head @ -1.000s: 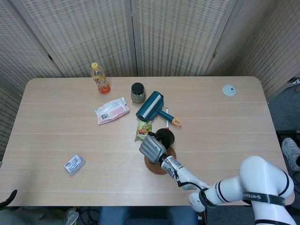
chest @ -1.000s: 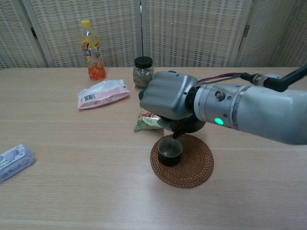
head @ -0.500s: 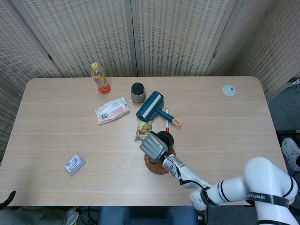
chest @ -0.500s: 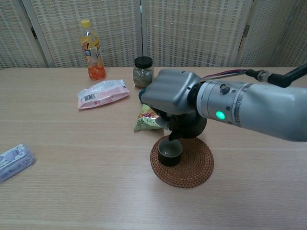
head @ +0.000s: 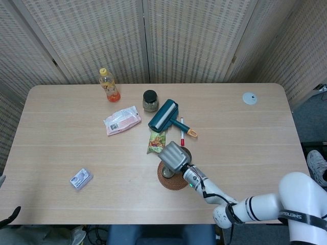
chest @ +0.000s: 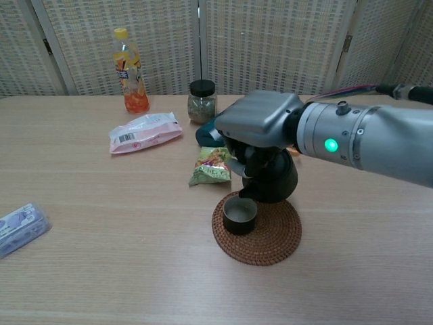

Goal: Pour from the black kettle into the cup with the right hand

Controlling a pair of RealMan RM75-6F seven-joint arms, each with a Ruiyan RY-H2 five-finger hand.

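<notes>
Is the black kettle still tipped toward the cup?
Barely: in the chest view the kettle, held by the right robot hand, sits nearly upright, spout just above the cup.

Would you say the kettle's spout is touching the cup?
Cannot tell: in the chest view the black kettle spout meets the cup rim, with no clear gap or contact.

right arm [head: 299, 217] | dark band | "SHENDU…" part-readable | packets, bottle label: print too small

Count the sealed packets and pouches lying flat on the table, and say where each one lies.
3: a pink-and-white packet left of the teal roller, a green snack pouch beside the coaster, and a small blue-and-white packet near the table's front left. Others may be hidden under the arm.
</notes>
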